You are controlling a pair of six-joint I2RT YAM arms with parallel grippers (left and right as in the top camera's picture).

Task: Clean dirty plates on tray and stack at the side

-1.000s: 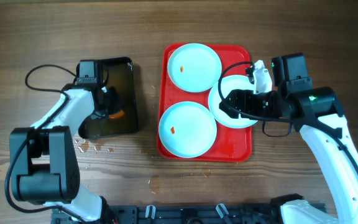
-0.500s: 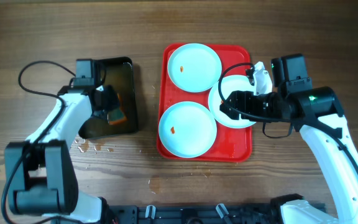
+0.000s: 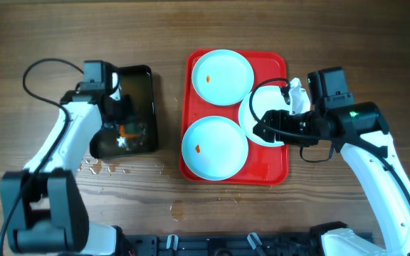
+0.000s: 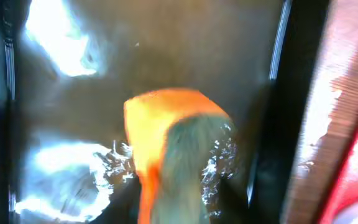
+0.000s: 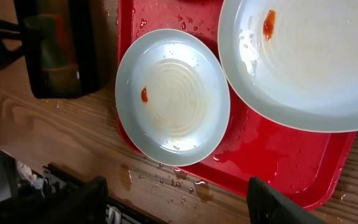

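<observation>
Three pale blue plates lie on the red tray: a far plate, a front-left plate and a right plate. The far and front-left plates each carry a small orange stain. In the right wrist view the front-left plate and the stained right plate show on the tray. My right gripper hovers open and empty over the right plate's left side. My left gripper is opening over an orange and green sponge in the black water tray.
Water drops lie on the table in front of the black tray and in front of the red tray. The black tray also shows in the right wrist view. A black rail runs along the table's front edge.
My left gripper has risen over the sponge within the black tray, and the water now splashes around it. My right gripper has moved slightly toward the tray's front.
</observation>
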